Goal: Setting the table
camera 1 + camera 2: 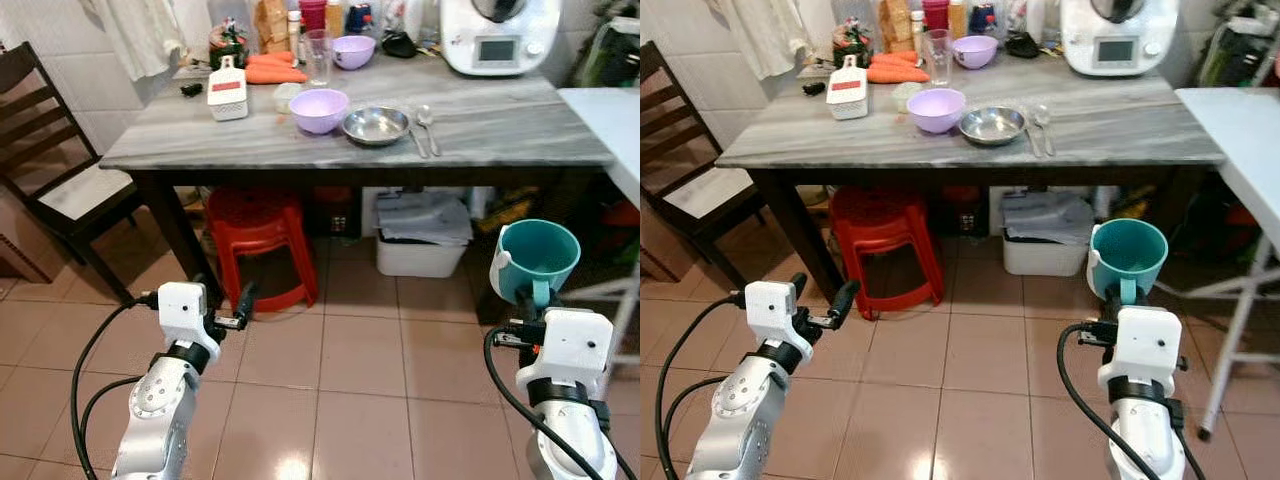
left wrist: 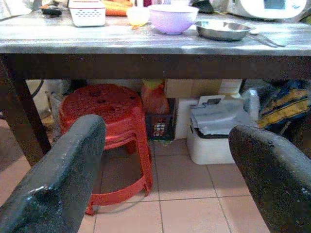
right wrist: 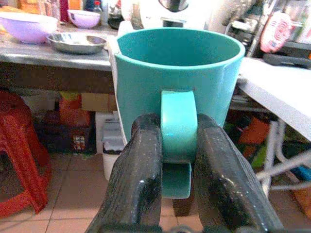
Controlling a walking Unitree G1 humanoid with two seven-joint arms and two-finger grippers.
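The right gripper (image 3: 179, 145) is clamped on the handle of a teal mug (image 1: 537, 258), one black finger pressed to each side of it; the mug stands upright, mouth up, held in the air over the tiled floor (image 1: 350, 380) at the near right, short of the table and higher than its top; the left gripper (image 1: 230, 305) hangs at the near left with its two fingers (image 2: 58, 179) spread wide and nothing between them, pointing toward the red plastic stool (image 1: 258, 235) under the table; the grey wood-grain table (image 1: 180, 135) spans the far part of the scene; near its front edge, about the middle, sit a lilac bowl (image 1: 319, 109) and, just right of it, a shallow steel dish (image 1: 376, 125), with a spoon (image 1: 426, 122) lying just right of the dish; left of the bowl a white grater with a red label (image 1: 228, 95) lies flat; farther back stand a clear glass (image 1: 318, 55), a second lilac bowl (image 1: 353, 50), some carrots (image 1: 272, 70) and a white kitchen appliance (image 1: 498, 35) at the far right; a dark wooden chair (image 1: 45, 160) stands at the left of the table; a white storage box (image 1: 420, 245) sits under the table to the right of the stool; the edge of a white table (image 1: 605, 125) shows at the far right.
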